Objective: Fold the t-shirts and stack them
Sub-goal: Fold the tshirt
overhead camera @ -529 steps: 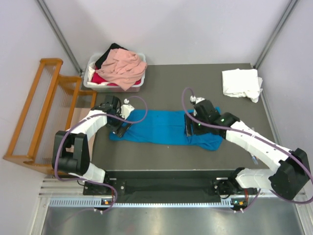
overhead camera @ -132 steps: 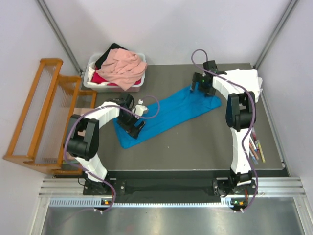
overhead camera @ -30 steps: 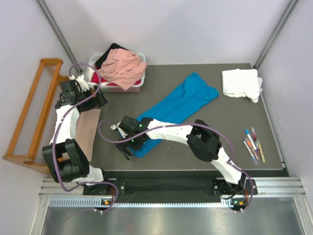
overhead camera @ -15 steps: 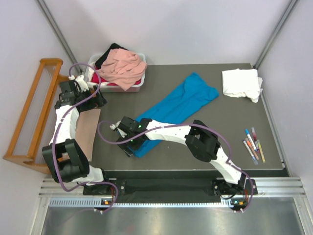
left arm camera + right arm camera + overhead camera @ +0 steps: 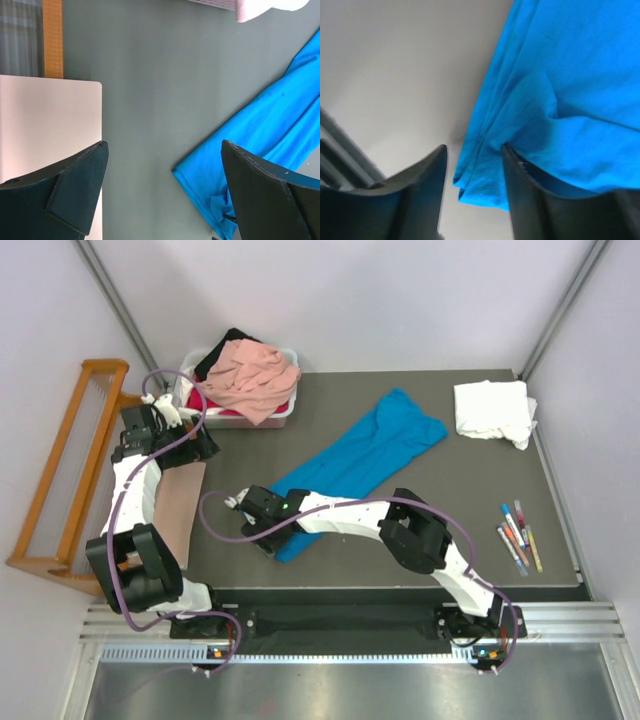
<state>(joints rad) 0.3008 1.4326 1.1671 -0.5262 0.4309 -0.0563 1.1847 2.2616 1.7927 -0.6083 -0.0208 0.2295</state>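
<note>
The right claw sits low on the dark grey counter. Its two black fingers are parted a little around the near-left hem of the bright blue cotton t-shirt. A sliver of counter shows between one finger and the cloth, so it looks unclamped to me, though the close view is tight. From that corner the shirt runs as a long rumpled band, slanting away to the far right.

The left claw hangs spread wide over the counter's left edge, holding nothing. It is beside a flat tan board and near the slatted wooden rack. At the far left, the white plastic tub is heaped with a salmon-pink t-shirt over red cloth and black cloth.

A folded white t-shirt lies in the far right corner. Some coloured marker pens lie near the right edge.
</note>
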